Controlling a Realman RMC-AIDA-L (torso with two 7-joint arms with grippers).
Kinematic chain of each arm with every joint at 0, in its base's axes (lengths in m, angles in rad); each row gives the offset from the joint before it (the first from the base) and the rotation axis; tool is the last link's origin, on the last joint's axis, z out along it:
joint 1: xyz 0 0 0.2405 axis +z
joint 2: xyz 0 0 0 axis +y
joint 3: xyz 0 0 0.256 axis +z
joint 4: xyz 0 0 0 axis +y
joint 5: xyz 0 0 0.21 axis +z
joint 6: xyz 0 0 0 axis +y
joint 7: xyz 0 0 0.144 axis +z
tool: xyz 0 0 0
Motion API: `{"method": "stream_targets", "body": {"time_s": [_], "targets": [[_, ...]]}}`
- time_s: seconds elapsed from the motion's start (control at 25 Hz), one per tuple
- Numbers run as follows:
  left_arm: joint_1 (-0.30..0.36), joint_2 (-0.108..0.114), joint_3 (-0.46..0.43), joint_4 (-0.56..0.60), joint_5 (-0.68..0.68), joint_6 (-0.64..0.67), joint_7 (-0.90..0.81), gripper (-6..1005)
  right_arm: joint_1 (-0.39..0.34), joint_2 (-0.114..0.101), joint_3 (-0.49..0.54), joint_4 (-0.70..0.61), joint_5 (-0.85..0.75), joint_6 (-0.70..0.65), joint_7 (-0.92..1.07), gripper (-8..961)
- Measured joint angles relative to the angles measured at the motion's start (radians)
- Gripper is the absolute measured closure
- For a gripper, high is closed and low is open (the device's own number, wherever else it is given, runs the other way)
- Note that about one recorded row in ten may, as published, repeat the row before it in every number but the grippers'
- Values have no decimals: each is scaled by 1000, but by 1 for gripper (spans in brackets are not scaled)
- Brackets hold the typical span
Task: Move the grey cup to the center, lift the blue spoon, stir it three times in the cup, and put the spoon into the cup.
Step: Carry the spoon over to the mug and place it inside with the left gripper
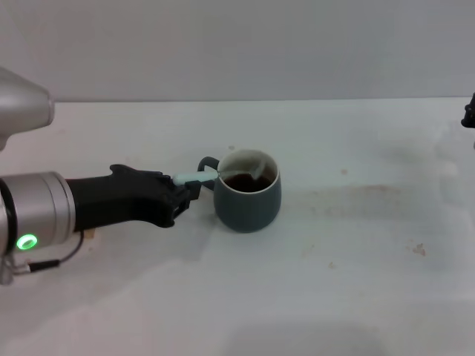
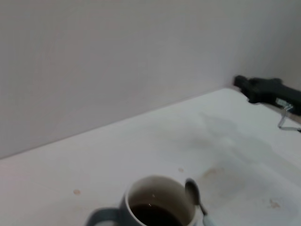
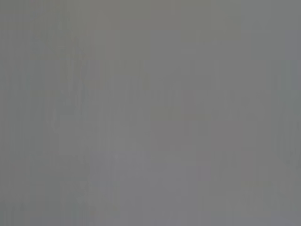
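Note:
The grey cup (image 1: 249, 199) stands upright near the middle of the white table (image 1: 356, 282), its handle toward my left arm and dark liquid inside. My left gripper (image 1: 189, 187) is just left of the cup's handle and is shut on the pale handle of the blue spoon (image 1: 202, 176). The spoon reaches across the rim, with its metal bowl above the cup's opening. The left wrist view shows the cup (image 2: 157, 207) with the spoon bowl (image 2: 192, 190) at its rim. My right gripper (image 1: 469, 111) is parked at the far right edge and also shows in the left wrist view (image 2: 263, 88).
A small tan piece (image 1: 90, 234) peeks out under my left arm. Faint brownish stains (image 1: 356, 194) mark the table right of the cup. A plain wall (image 1: 237, 44) runs behind the table. The right wrist view shows only flat grey.

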Motion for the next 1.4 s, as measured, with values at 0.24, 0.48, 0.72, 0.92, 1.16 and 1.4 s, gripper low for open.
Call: {"method": "stream_targets", "body": {"time_s": [0.24, 0.48, 0.72, 0.92, 1.16, 1.4], "targets": [[-92, 11, -53, 59, 27, -74, -2, 937, -6, 1, 0, 6, -3, 4, -3, 921], [-177, 18, -101, 117, 52, -112, -28, 948, -11, 3, 0, 9, -4, 7, -4, 920], [-210, 21, -111, 140, 53, -115, -29, 978, -14, 9, 0, 6, -3, 12, -3, 920], [-227, 21, -118, 146, 65, -110, -14, 989, -15, 10, 0, 6, -2, 14, -2, 920], [-236, 20, -106, 154, 63, -76, 30, 965, -11, 10, 0, 7, -1, 16, -2, 920], [-232, 18, -46, 166, 60, 42, 77, 942, -8, 10, 0, 4, 0, 11, -2, 921]]}}
